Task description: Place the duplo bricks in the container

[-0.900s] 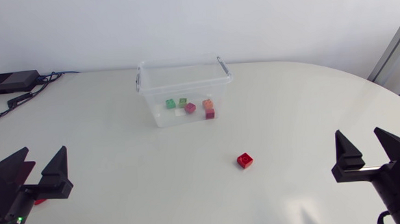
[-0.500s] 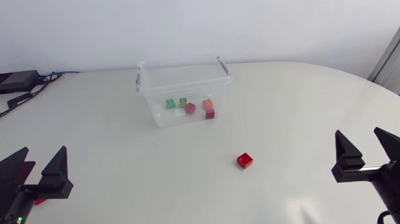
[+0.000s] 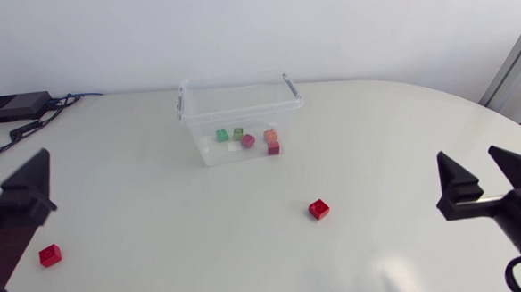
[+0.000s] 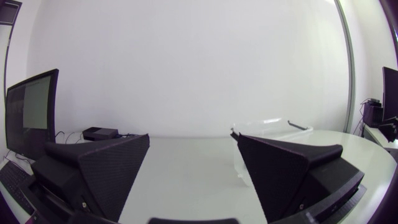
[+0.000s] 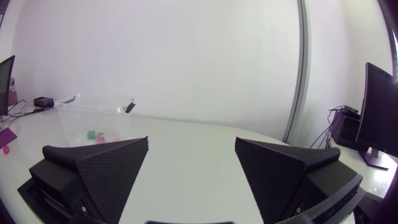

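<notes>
Nearest us, our left gripper (image 3: 5, 184) & right gripper (image 3: 484, 177), matte black wedges, both stand open. A studded red brick (image 3: 50, 255) lies just beside the left gripper, a second red brick (image 3: 318, 209) mid-table. Farther back, the clear plastic container (image 3: 208, 131) holds small bricks (image 3: 248, 140): green, pink, orange.

Left arm comes in at the left edge, left tool (image 3: 13, 161) fingers spread wide, nothing between them. Right arm comes in at the right edge, right tool (image 3: 467, 157) also spread wide, holding nothing. Both tools point forward, level, well apart from each other
</notes>
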Available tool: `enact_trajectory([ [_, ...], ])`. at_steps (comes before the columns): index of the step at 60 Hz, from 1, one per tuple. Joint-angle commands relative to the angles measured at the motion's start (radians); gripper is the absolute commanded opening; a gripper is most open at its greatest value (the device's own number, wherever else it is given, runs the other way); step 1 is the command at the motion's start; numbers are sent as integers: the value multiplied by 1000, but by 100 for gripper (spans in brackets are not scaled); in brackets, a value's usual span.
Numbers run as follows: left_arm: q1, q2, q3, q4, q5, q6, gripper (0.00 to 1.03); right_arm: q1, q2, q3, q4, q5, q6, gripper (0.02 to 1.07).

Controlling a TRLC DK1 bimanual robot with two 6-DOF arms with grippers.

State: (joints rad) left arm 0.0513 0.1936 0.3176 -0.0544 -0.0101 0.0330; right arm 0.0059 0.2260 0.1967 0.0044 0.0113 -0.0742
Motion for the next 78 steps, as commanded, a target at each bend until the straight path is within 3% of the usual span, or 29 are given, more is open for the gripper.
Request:
enact_trajectory([
  [1, 4, 121, 118, -33, -7, -31, 99, 8, 153, 109, 0, -1, 21, 103],
  [8, 13, 268, 250, -125, -7, -42, 99, 39, 266, 196, -23, 1, 22, 103],
  [17, 105, 532, 442, -343, -7, -100, 99, 98, 411, 290, -76, 6, 68, 103],
  [28, 199, 825, 594, -548, -16, -28, 99, 114, 593, 345, -123, 6, 122, 103],
  [34, 248, 926, 603, -578, -16, 145, 99, 114, 670, 371, -150, 6, 134, 103],
  [45, 377, 1126, 584, -624, -14, 153, 96, 128, 759, 422, -208, 6, 185, 103],
  [49, 433, 1192, 561, -625, -13, 110, 94, 172, 783, 434, -221, 39, 208, 103],
  [54, 447, 1241, 543, -627, -37, 50, 94, 180, 822, 448, -218, 41, 257, 103],
  [60, 441, 1308, 541, -650, -119, -48, 97, 198, 866, 455, -198, 41, 292, 103],
  [66, 430, 1425, 569, -745, -174, -150, 98, 213, 892, 455, -185, 41, 312, 103],
  [78, 407, 1491, 568, -739, -189, -216, 91, 235, 897, 429, -164, 42, 320, 103],
])
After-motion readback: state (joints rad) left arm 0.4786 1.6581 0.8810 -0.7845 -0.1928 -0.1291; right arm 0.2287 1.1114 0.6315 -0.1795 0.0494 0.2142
